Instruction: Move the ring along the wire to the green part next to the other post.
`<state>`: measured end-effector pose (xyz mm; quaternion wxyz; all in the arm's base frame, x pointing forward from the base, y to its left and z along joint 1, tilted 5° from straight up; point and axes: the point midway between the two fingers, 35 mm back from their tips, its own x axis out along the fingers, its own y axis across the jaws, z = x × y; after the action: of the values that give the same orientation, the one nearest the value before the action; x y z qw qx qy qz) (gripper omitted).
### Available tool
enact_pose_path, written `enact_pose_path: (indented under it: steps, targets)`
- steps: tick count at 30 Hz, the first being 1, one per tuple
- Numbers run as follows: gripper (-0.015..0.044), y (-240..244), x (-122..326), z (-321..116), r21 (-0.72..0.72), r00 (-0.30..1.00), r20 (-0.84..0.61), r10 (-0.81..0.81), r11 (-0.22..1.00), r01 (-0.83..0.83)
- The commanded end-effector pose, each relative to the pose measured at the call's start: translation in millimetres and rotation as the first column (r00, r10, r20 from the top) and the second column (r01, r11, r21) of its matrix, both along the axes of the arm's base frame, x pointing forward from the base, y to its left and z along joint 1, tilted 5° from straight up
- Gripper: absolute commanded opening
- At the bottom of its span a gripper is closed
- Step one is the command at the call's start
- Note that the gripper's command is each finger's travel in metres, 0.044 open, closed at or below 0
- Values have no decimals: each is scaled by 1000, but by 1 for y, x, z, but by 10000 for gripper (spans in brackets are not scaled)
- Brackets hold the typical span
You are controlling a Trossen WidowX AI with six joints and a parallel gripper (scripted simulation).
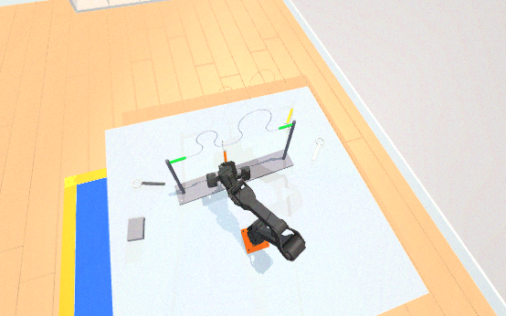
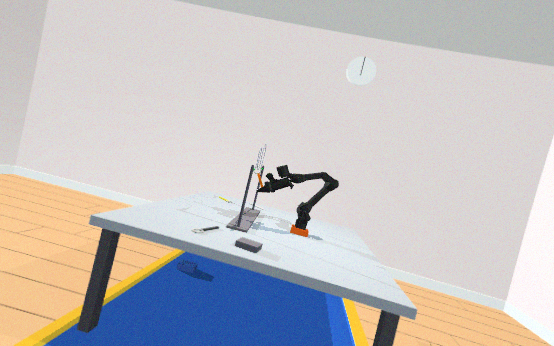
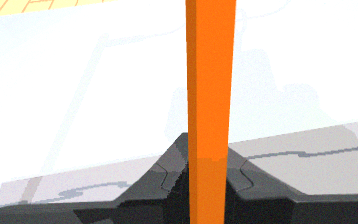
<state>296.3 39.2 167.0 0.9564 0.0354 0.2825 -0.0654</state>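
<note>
Small pale ring (image 1: 223,143) at mid-wire, near thin grey curving wire (image 1: 207,131); threading and clearance too fine to tell. Straight orange handle (image 1: 226,156) (image 2: 260,180) (image 3: 211,100) towards 6 o'clock, clamped in black parallel-jaw gripper (image 1: 226,165) (image 2: 260,190) (image 3: 207,172). Likely risk: ring scraping grey at bends, from late turning or hasty sideways travel.

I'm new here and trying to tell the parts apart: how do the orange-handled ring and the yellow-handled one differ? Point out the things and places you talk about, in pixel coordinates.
The orange handle (image 1: 225,156) (image 2: 260,181) (image 3: 211,85) is pinched in the gripper (image 1: 225,163) (image 2: 260,190) (image 3: 207,175); the yellow handle (image 1: 289,115) (image 2: 224,199) isn't held. The orange handle is up off the table (image 1: 338,256) (image 2: 170,220); the yellow handle lies on it. Both are slim and straight.
</note>
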Motion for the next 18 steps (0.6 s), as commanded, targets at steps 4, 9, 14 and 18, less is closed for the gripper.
enact_pose_path:
  steps: [4,9,14,18]
  targets:
    - [-150,22,2,6,127,1000,12,-9,992,7]
    - [-150,38,3,11,231,1000,15,-15,973,11]
    - [-150,54,4,17,341,1000,18,-21,940,14]
    - [-150,66,4,24,425,999,19,-27,905,16]
